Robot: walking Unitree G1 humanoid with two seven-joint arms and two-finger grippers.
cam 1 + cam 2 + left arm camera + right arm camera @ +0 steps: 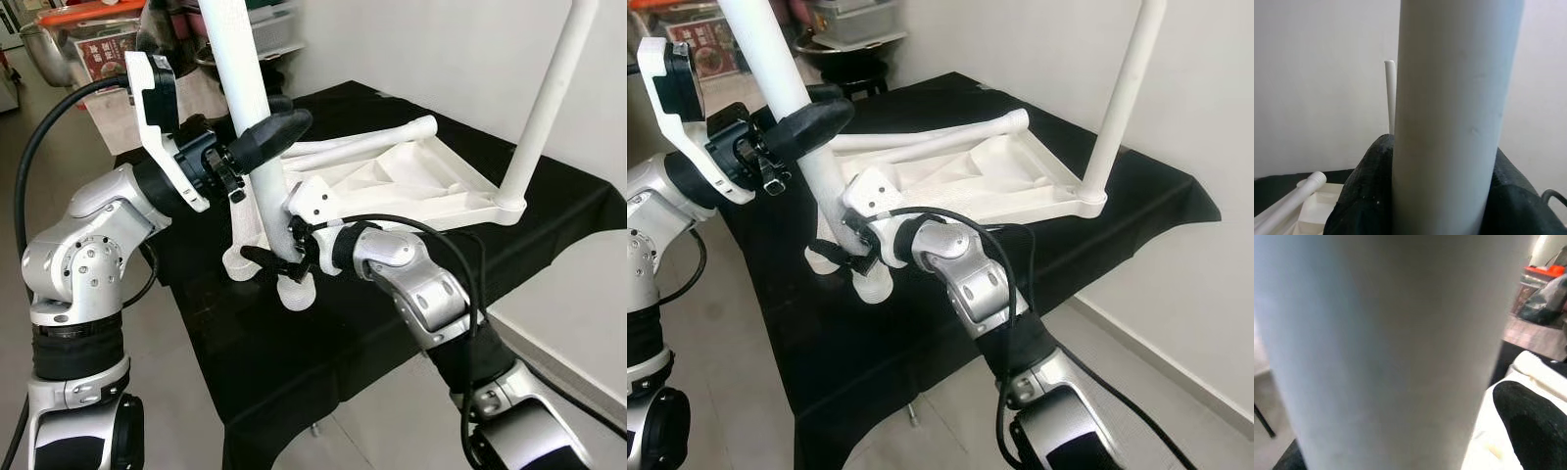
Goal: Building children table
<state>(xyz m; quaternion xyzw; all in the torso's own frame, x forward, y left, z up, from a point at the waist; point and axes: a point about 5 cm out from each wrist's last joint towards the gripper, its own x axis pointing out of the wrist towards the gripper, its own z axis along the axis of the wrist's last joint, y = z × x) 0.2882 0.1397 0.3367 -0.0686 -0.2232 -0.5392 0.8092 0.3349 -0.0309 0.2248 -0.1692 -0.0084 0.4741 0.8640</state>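
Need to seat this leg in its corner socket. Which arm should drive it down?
Probably the left: the left gripper clamps the leg higher up its shaft, while the right gripper steadies its base at the tabletop corner.

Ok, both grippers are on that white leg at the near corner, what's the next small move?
Probably move the white cylindrical table leg's free end left, over its corner socket. The left gripper clamps it high, the right gripper low near the socket, and it leans, unlike the seated far leg on the upturned white tabletop.
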